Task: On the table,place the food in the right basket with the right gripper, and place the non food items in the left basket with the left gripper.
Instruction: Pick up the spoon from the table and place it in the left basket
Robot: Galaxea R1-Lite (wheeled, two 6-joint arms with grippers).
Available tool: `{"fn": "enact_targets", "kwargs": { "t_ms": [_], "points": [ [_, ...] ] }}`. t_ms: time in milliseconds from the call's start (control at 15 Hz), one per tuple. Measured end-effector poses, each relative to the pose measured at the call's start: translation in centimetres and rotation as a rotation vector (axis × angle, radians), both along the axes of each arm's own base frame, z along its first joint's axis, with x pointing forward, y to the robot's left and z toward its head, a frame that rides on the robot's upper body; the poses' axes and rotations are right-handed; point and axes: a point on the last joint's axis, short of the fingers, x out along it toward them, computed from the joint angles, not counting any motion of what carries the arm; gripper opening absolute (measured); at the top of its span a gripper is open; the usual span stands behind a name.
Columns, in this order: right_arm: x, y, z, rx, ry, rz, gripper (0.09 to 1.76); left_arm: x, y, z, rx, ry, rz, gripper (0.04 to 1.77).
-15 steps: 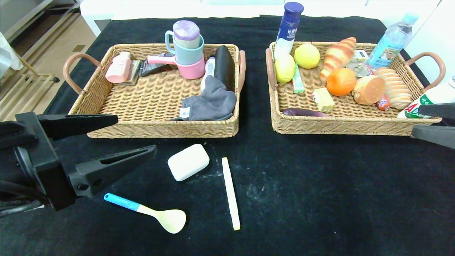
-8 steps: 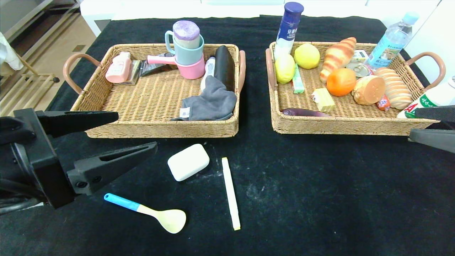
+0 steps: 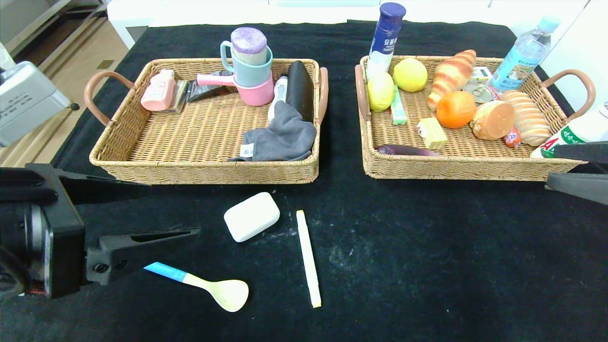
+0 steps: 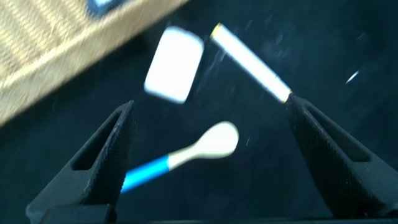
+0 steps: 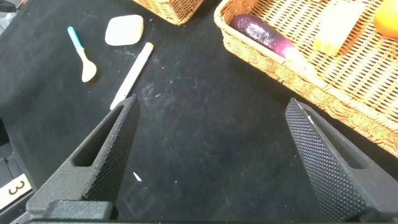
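A spoon (image 3: 209,286) with a blue handle, a white block (image 3: 251,216) and a white pen (image 3: 308,258) lie on the black cloth in front of the left basket (image 3: 204,173). My left gripper (image 3: 173,209) is open and empty, just left of the spoon, its lower finger over the handle's end. In the left wrist view the spoon (image 4: 199,149) lies between the open fingers of that gripper (image 4: 210,106), with the block (image 4: 175,64) and pen (image 4: 250,62) beyond. My right gripper (image 3: 551,165) is open and empty at the right basket's (image 3: 456,168) front right corner.
The left basket holds cups, a grey cloth and small bottles. The right basket holds lemons, bread, an orange and a purple eggplant (image 5: 261,34). A milk bottle (image 3: 579,133) leans on its right side. A grey box (image 3: 23,102) shows at the far left.
My left gripper has dropped lower and nearer the spoon, now covering the end of its blue handle. The right gripper has hardly moved.
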Motion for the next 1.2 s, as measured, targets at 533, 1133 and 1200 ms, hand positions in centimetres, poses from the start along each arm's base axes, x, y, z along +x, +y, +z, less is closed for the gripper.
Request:
{"fn": "enact_targets", "kwargs": {
  "t_ms": [533,1133,1200],
  "points": [
    [-0.2,0.0,0.0,0.0,-0.004,0.001,1.71,1.1,-0.5,0.1,0.306,0.036,-0.012,1.72],
    [-0.4,0.0,0.0,0.0,-0.007,0.001,1.71,2.1,-0.4,-2.4,0.676,0.071,-0.249,1.72],
    [-0.4,0.0,0.0,0.0,-0.007,0.001,1.71,2.4,-0.4,-2.6,0.708,0.073,-0.271,1.72]
  ]
}}
